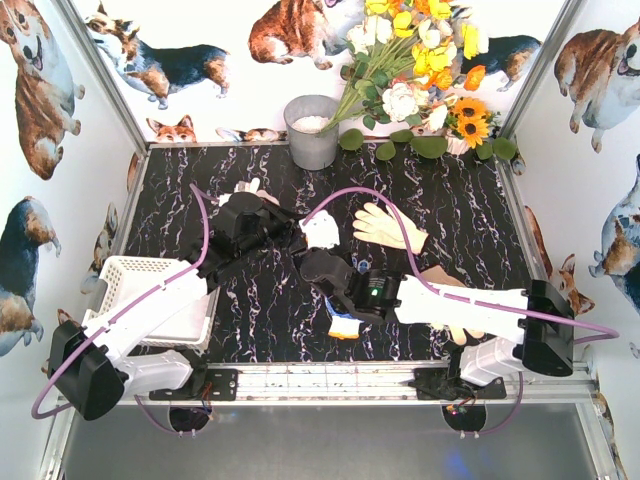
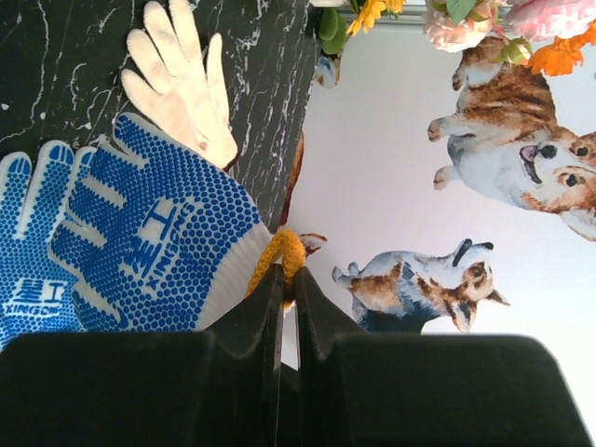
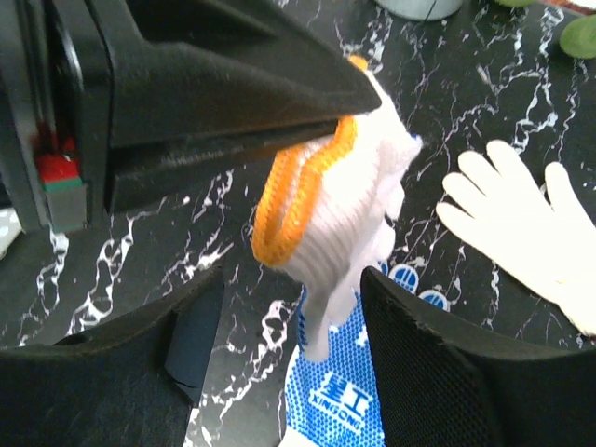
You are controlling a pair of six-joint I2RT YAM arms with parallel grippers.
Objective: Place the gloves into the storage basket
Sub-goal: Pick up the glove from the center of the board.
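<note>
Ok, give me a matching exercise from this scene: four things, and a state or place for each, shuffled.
Things:
1 left gripper
2 right gripper
3 cream glove
4 bucket

States or places:
a open
b flat on the table
c beside the flowers
d shut on the orange-cuffed glove

Pairs: 1-d, 2-a, 3-b, 4-c

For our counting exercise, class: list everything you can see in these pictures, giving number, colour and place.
held glove: one, white, blue-dotted, orange cuff, hanging mid-scene
blue-dotted glove: one, white and blue, lying below it
cream glove: one, flat, centre-right
partly hidden glove: apparently one, cream, under right arm
basket: one, white, near left
bucket: one, grey, back centre
flowers: one bunch, yellow, white, orange, back right
table: one, black marbled
left fingers: black, shut on held glove's cuff
right fingers: black, open, beside held glove
</note>
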